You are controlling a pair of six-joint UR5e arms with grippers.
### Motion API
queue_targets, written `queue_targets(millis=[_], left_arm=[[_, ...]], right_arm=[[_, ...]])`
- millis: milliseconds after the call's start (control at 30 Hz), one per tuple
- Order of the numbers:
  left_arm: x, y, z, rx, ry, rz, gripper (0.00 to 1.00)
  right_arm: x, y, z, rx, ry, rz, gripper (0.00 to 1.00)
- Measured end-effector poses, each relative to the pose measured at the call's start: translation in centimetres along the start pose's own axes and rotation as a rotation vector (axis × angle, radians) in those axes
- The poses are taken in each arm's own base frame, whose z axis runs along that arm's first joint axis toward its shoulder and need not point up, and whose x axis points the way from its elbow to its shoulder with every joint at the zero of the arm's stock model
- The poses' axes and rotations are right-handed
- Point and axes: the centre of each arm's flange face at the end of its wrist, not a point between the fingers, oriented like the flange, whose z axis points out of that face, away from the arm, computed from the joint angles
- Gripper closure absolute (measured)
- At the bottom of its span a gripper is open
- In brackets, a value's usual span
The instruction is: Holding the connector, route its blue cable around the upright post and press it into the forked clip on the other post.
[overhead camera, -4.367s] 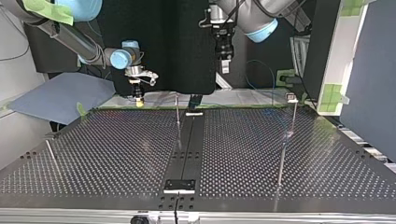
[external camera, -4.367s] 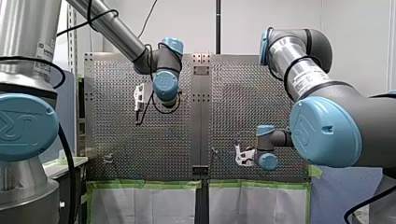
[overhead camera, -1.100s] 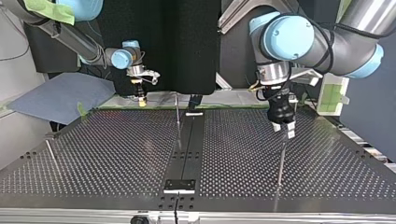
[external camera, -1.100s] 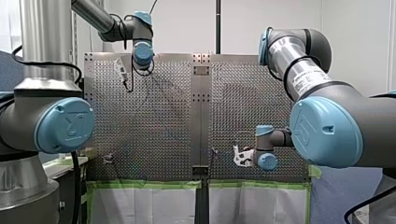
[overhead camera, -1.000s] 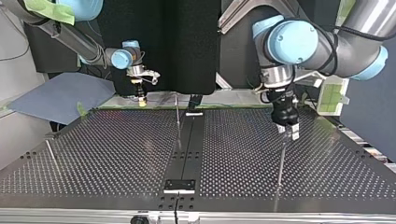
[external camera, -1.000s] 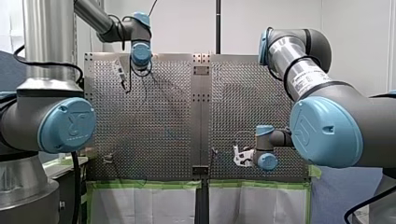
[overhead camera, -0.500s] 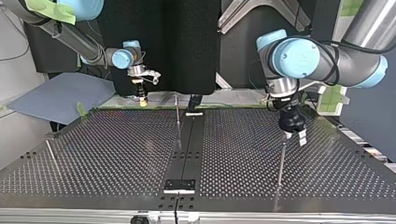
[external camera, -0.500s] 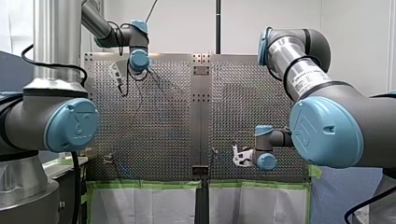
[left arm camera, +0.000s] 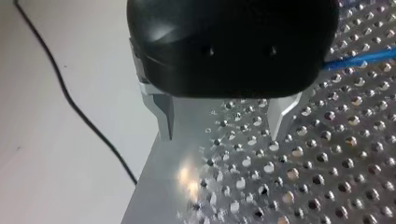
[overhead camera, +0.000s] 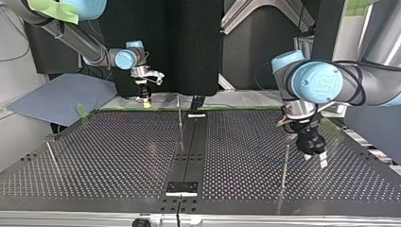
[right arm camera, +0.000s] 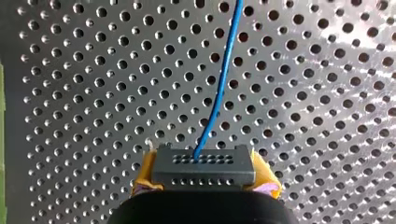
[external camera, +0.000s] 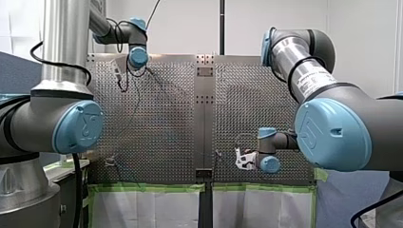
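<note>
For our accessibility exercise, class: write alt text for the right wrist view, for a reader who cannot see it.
My right gripper clamps a dark grey rectangular connector between its yellow-padded fingers; the connector's thin blue cable runs away across the perforated metal table.

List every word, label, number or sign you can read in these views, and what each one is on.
No text can be read outright.
Too blurred: dark print on the white label on my right arm's silver tube.
Not legible: the raised logo on each blue joint cap.
The connector bears only rows of holes, no print.
</note>
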Motion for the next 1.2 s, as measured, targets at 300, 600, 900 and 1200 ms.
queue_targets(millis=[300,600,900,1200], left_arm=[[-3.0,-2.0,1.8,0.045,-0.050,-0.031,0.00],[-6.7,-2.2,3.5,0.013,-0.106,-0.050,0.00],[-4.1,-2.0,4.3,0.016,-0.043,-0.026,0.00],[-1.1,-1.2,5.3,0.017,0.003,-0.058,0.00]], right_arm=[[0.1,-0.4,-0.1,0.007,0.000,-0.002,1.00],[0.0,-0.5,-0.1,0.008,-0.002,-0.002,1.00],[0.0,-0.5,-0.1,0.008,-0.002,-0.003,1.00],[0.0,-0.3,-0.1,0.005,-0.002,-0.004,1.00]])
